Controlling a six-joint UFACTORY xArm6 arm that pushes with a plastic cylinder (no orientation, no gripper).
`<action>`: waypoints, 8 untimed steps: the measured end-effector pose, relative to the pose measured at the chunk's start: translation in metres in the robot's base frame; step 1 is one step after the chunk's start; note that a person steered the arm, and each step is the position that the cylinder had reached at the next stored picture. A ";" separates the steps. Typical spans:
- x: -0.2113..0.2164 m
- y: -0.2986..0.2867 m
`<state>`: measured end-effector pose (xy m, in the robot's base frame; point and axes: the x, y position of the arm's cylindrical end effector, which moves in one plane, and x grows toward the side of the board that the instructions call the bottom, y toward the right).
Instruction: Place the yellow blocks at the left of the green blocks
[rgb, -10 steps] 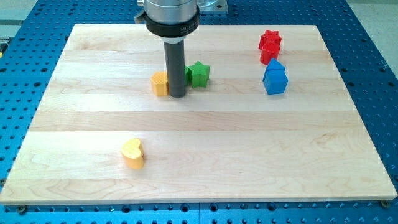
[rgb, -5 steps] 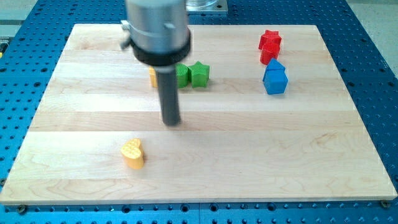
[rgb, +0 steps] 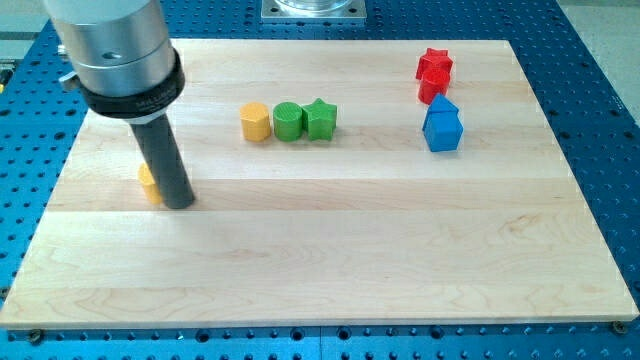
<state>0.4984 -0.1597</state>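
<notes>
A yellow block (rgb: 256, 122) stands in a row with a green cylinder (rgb: 288, 121) and a green star (rgb: 321, 119) at the upper middle of the wooden board (rgb: 400, 250); the yellow one is at the row's left end, touching the cylinder. A second yellow block (rgb: 150, 185) sits at the view's left, mostly hidden behind my rod. My tip (rgb: 178, 203) rests on the board just right of and touching that block.
A red star (rgb: 434, 64) and a red block (rgb: 432, 87) sit at the upper right, with a blue triangle and a blue cube just below them. Blue perforated table surrounds the board.
My tip has swept from the board's middle to the left side. The lower yellow block has moved up and to the left, from near the bottom to beside the rod.
</notes>
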 end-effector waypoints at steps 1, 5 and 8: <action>0.030 -0.026; -0.063 0.003; -0.100 0.005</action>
